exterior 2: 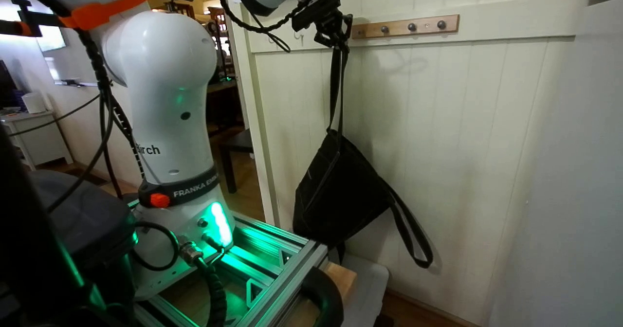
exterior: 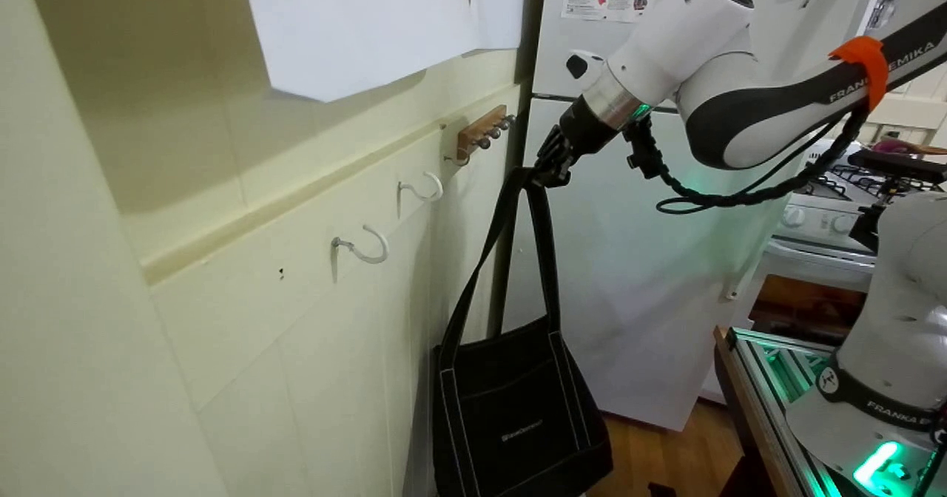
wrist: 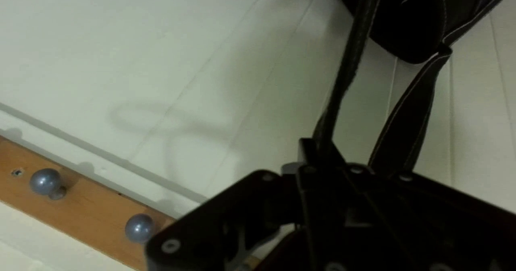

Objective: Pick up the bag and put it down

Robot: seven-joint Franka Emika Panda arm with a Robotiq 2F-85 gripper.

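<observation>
The black fabric bag (exterior: 518, 416) hangs in the air beside the wall, tilted. It also shows in an exterior view (exterior 2: 338, 190) and at the top right of the wrist view (wrist: 407, 21). My gripper (exterior: 546, 175) is shut on the top of one shoulder strap, seen in both exterior views (exterior 2: 340, 42). In the wrist view the fingertips (wrist: 320, 154) meet around the strap, and both sides of its loop run from the gripper to the bag. The other strap (exterior 2: 411, 234) hangs loose below the body. The exact pinch point is hidden by the dark fingers.
White hooks (exterior: 362, 249) stick out from the wall left of the gripper. A wooden rack (exterior 2: 404, 27) with round knobs is close to the gripper on the wall. A white fridge (exterior: 629, 275) stands behind. The cart frame (exterior 2: 297, 273) and a pale bench (exterior 2: 365, 288) are below.
</observation>
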